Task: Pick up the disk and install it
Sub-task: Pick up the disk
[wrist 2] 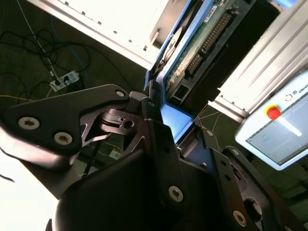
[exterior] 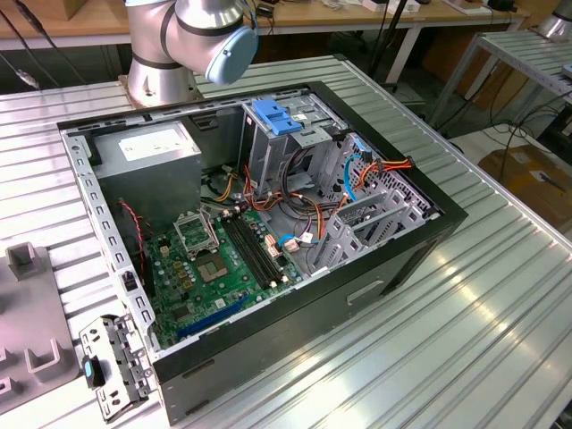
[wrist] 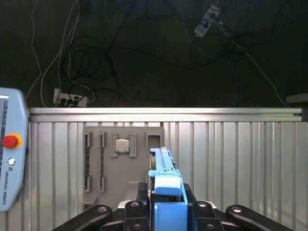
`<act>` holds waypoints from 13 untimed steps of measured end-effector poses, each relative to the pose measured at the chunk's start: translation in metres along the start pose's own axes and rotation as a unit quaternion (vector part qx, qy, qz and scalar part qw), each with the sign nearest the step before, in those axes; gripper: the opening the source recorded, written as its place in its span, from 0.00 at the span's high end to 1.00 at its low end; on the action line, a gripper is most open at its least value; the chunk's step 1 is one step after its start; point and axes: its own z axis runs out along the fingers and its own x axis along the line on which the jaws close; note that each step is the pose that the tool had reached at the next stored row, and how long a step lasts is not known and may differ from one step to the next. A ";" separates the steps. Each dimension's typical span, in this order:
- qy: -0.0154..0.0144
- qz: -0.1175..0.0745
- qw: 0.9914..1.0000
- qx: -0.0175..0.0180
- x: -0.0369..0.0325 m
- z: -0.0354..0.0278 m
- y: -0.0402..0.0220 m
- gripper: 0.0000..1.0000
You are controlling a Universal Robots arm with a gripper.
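My gripper (wrist: 166,208) is shut on the disk (wrist: 165,179), whose bright blue carrier rail stands edge-on between the black fingers (wrist: 137,208). In the second wrist view the gripper (wrist 2: 174,120) clamps the same disk (wrist 2: 195,45); its green circuit board and blue frame stick out beyond the fingertips. It is held in the air above a ribbed metal table (wrist: 240,159). In the exterior view the open computer case (exterior: 384,295) lies on its side on the table, with the tall metal drive cage (exterior: 268,152) inside and the arm's base (exterior: 170,45) behind it.
A grey fixture plate (wrist: 103,159) carrying a processor chip (wrist: 121,145) lies on the table below the gripper. A teach pendant (wrist: 9,159) rests at the table's side. Inside the case are the motherboard (exterior: 223,259), a power supply (exterior: 147,147) and loose cables (exterior: 357,174).
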 end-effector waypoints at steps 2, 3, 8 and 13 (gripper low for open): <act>0.000 0.000 1.000 0.000 0.0000 -0.0002 0.0000 0.63; 0.000 0.000 1.000 0.000 0.0000 -0.0002 0.0000 0.63; 0.000 0.000 1.000 0.000 -0.0001 -0.0005 -0.0123 0.63; 0.000 0.000 1.000 0.000 -0.0001 -0.0007 -0.0271 0.63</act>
